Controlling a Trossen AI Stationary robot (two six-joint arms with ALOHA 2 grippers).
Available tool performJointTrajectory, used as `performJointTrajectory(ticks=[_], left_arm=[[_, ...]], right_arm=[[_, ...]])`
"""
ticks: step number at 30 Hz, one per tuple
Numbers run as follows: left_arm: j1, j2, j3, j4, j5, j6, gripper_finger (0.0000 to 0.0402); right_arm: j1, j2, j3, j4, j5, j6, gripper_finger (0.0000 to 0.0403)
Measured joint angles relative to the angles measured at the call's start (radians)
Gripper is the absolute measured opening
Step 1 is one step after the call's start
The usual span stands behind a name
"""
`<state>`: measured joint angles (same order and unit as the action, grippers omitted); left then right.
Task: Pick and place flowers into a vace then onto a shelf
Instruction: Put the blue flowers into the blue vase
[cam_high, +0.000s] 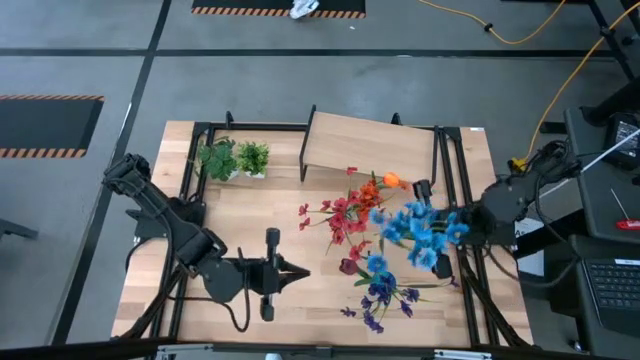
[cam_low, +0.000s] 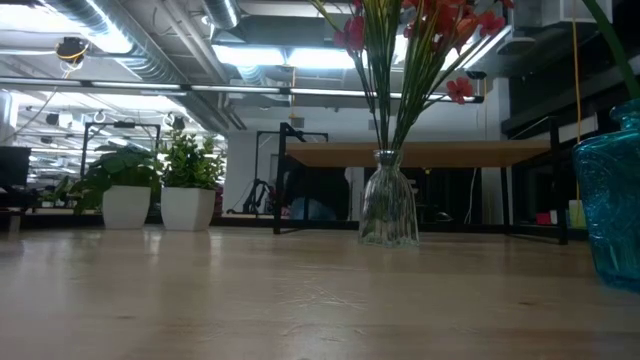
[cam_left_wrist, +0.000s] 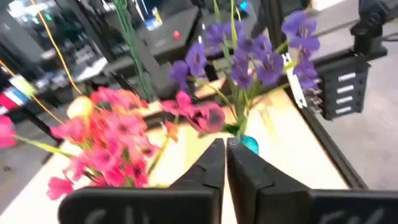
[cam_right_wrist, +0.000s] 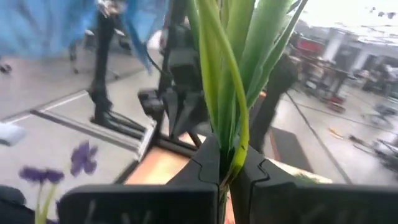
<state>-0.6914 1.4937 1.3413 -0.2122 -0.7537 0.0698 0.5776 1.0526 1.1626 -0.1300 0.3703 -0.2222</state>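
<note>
High view: two potted plants (cam_high: 234, 159).

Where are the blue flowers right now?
In the high view the blue flowers are on the table's right side, beside the red flowers, with their stems pinched in the right end effector.

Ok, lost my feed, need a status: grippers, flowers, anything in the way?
Left gripper shut, empty, low over table. Right gripper shut on blue flowers by their stems. Red flowers in glass vase; shelf bare. Nothing blocking.
</note>
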Motion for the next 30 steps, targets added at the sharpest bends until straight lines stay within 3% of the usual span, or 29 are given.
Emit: performJointTrajectory(ticks=[5,10,21,26,30], left_arm=[[0.007,-0.009,-0.061,0.021,0.006,-0.015,0.0003],[0.023,-0.076,-0.202,0.138,0.072,-0.023,0.0001],[0.125,-0.250,-0.644,0.671,0.265,0.001,0.0003],[0.138,-0.261,-0.752,0.830,0.289,0.003,0.0001],[0.137,-0.261,-0.783,0.855,0.283,-0.014,0.0003]], right_arm=[[0.069,-0.038,-0.040,-0.051,0.153,-0.002,0.0008],[0.099,-0.105,-0.104,-0.062,0.153,0.020,0.0008],[0.120,-0.279,-0.336,0.012,0.152,0.157,0.0008],[0.180,-0.331,-0.438,0.143,0.153,0.165,0.0008],[0.229,-0.350,-0.547,0.277,0.153,0.163,0.0006]])
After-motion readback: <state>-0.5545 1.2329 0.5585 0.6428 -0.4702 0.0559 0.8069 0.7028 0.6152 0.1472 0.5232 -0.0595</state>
